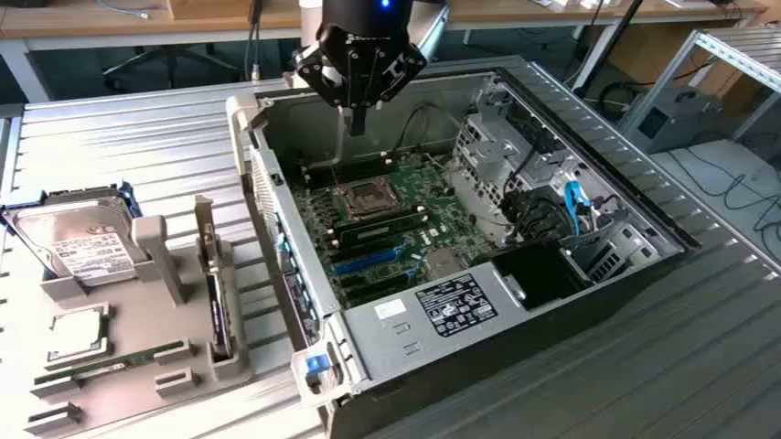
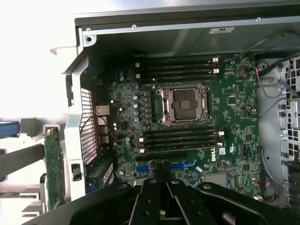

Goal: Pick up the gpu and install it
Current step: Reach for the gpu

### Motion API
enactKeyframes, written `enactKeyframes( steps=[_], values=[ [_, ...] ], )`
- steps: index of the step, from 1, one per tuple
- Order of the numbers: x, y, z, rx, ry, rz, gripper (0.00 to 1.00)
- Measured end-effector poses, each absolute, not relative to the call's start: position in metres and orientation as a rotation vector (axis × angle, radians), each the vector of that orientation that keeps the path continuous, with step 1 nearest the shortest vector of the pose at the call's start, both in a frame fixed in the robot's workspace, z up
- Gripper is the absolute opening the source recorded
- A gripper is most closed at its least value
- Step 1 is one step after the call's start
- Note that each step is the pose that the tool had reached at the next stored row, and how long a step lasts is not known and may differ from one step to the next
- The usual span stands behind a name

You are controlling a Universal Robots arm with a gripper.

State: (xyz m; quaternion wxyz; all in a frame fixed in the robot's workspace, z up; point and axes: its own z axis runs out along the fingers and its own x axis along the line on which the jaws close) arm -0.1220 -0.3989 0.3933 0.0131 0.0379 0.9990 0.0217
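The gpu stands on edge in a slot of the grey holder tray, at the exterior view's left of the open computer case. Its narrow metal bracket points toward the far end. In the wrist view the same card shows edge-on outside the case wall. My gripper hangs above the far end of the case, fingers pointing down, shut and holding nothing. In the wrist view the gripper sits over the motherboard near the blue expansion slots.
The tray also holds a silver hard drive, a processor chip and a green memory stick. Inside the case are the processor socket, memory slots, drive cages and cables. The table is ribbed metal.
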Motion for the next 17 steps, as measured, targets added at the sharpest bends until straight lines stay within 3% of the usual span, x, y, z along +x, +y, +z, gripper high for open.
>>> enactKeyframes(
  steps=[17],
  values=[
    [-0.1291, -0.3989, 0.3933, 0.118, 3.112, 0.068, 0.11]
  ],
)
